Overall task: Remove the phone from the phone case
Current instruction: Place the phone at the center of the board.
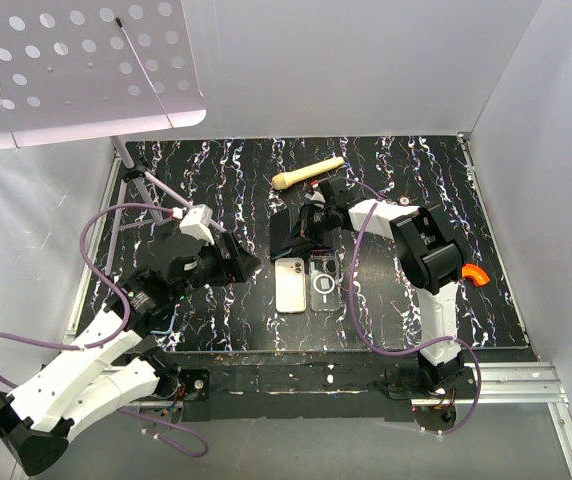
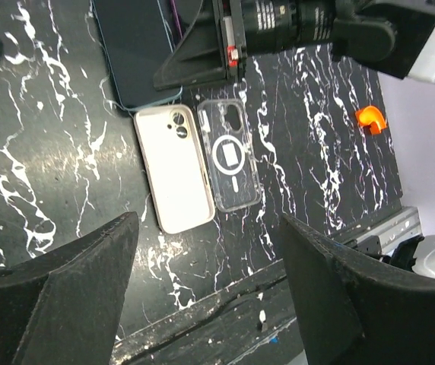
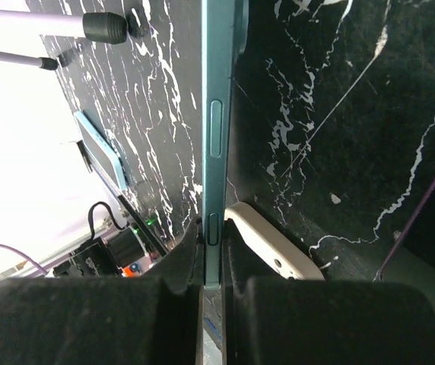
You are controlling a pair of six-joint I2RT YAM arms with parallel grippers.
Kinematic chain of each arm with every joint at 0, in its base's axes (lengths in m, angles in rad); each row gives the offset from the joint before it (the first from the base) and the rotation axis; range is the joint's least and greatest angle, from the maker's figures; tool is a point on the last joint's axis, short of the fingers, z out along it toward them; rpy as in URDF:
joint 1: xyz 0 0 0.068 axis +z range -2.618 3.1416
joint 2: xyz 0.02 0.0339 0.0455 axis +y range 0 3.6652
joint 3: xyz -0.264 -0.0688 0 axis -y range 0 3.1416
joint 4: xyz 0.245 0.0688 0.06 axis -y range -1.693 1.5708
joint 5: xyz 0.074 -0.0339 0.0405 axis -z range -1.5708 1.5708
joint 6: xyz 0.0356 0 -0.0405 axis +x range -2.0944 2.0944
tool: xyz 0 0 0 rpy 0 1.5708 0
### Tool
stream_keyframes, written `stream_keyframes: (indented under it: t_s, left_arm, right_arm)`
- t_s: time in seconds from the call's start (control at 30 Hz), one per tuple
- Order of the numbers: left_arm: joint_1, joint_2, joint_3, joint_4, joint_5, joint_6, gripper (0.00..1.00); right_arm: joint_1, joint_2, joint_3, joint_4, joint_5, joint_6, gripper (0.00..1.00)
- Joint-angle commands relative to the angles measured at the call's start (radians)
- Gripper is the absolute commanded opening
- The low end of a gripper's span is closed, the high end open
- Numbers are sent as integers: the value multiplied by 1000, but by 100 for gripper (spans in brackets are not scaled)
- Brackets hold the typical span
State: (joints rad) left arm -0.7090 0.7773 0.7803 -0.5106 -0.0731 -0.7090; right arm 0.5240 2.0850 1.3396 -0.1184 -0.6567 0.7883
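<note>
My right gripper (image 3: 214, 251) is shut on the teal phone (image 3: 216, 114), pinching its thin edge just below the side buttons. In the top view the phone (image 1: 291, 232) is held tilted above the mat, its dark screen showing, under the right gripper (image 1: 316, 222). A white phone case (image 1: 290, 284) lies flat and empty on the mat just in front of it, camera cutouts up (image 2: 176, 179). My left gripper (image 2: 208, 228) hangs open above the mat, left of the case, nothing between its fingers.
A clear case (image 2: 229, 154) with a ring mark lies touching the white one's right side. A yellowish stick-like object (image 1: 307, 173) rests at the back. An orange piece (image 1: 476, 275) sits at the right. A tripod (image 1: 136, 180) with a perforated plate (image 1: 76, 60) stands back left.
</note>
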Motion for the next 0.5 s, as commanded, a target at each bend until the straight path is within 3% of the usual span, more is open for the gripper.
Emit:
stream_keyframes:
  t_s: [0.0,0.3,0.47]
  left_arm:
    - [5,-30,62,-49,-71,74,74]
    - [3,-12,94,-143,-140,33,79]
    - [3,42,142,-242,-172,0,86]
  right_arm:
    - [1,0,49,34,-15,-20,4]
    - [-1,7,46,-69,94,-61,22]
    - [-4,7,82,-128,120,-119,40]
